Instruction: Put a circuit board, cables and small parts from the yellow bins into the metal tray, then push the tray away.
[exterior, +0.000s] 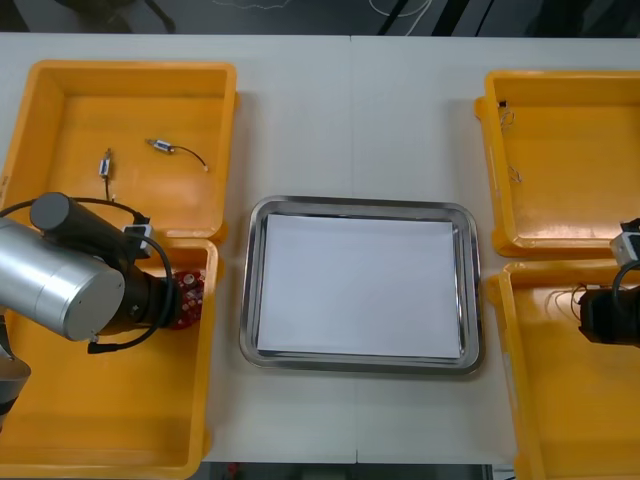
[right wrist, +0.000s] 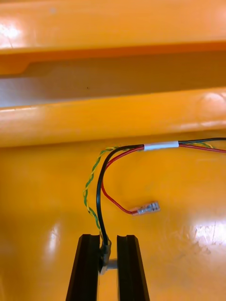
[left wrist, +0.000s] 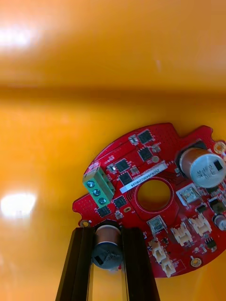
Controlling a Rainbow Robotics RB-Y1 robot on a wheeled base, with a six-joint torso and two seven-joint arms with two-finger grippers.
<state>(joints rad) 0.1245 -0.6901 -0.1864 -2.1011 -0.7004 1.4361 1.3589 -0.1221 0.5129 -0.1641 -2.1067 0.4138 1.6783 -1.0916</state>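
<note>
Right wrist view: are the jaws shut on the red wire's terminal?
No, they clamp the black cable; the terminal lies free in the bin.

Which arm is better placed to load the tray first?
Left, probably: the left gripper, shut on the round red circuit board, is nearer the metal tray; the right gripper, shut on the black cable, sits farther off.

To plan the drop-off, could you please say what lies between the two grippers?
The metal tray, in the front view; left gripper holds the circuit board, right gripper a cable.
</note>
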